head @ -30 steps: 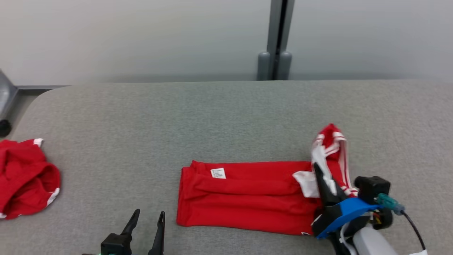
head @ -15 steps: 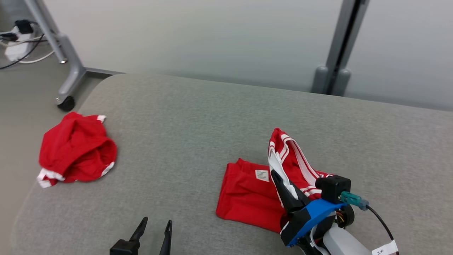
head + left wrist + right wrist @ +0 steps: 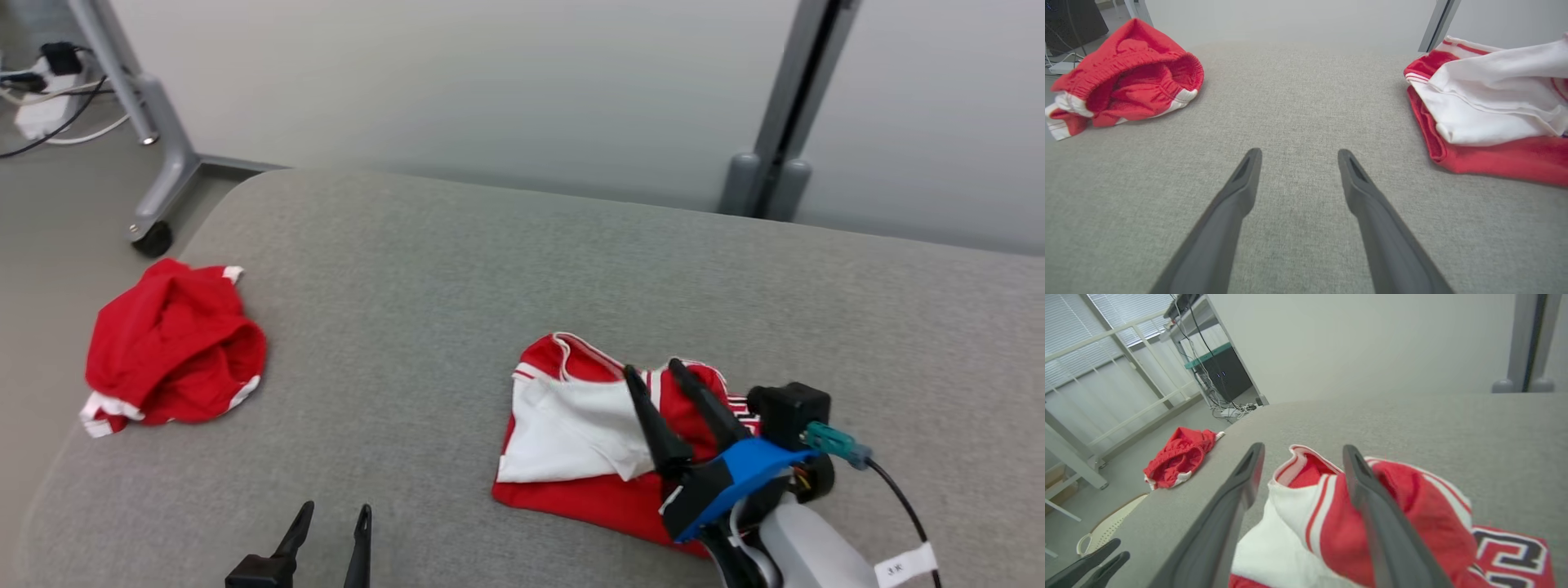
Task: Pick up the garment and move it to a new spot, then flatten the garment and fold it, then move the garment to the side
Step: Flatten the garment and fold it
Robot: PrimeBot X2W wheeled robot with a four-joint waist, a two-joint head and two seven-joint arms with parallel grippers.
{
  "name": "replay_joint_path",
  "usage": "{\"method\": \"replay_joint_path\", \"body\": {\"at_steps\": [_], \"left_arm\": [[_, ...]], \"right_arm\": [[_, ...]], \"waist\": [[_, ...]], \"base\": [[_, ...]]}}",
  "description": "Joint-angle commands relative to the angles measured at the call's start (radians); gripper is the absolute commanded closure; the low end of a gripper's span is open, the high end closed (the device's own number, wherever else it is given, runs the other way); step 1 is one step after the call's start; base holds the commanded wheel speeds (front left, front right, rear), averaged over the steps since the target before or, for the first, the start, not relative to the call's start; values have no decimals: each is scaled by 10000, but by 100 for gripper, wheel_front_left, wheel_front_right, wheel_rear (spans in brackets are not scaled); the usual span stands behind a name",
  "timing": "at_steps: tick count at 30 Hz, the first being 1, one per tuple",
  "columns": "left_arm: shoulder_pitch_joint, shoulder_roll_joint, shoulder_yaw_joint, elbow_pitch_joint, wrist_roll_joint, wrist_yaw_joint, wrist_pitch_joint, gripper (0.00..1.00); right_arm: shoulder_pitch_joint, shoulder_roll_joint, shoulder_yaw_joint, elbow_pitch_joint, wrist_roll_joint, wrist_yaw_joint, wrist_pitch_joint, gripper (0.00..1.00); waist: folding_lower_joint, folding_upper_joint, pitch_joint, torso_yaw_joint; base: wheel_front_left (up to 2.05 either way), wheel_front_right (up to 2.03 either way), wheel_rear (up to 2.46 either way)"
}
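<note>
- Presently, garment [image 3: 571, 425]: red-and-white jersey, folded over on itself, lying on the grey table [image 3: 457, 269] on your right side.
- Handling, as a judgement: light, limp and prone to slump. Pinch a doubled edge or corner, not the loose white top layer.
- Your right gripper [image 3: 653, 367]: fingers spread over the fold, clamping nothing.
- Your left gripper [image 3: 335, 507]: fingers spread above bare table, well apart from the cloth.
- Second red garment [image 3: 167, 351]: crumpled, near the table's left edge.
</note>
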Motion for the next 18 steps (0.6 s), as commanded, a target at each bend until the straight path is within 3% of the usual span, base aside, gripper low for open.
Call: {"method": "replay_joint_path", "body": {"at_steps": [1,10,18], "left_arm": [[16,-7,86,-93,89,-12,0,0],[-131,-183,593,-338,285,11,0,0],[199,-259,1060,-547,476,75,0,0]], "right_arm": [[269,-53,-352,-47,-294,0,-30,0],[1502,-41,-2688,-539,-2034,0,-30,0],[2558,-39,-3960,-1031,-2658,0,-30,0]], "waist": [[0,0,-217,-370],[0,0,-428,-1458],[0,0,-596,-2050]], "base": [[0,0,0],[0,0,0],[0,0,0]]}}
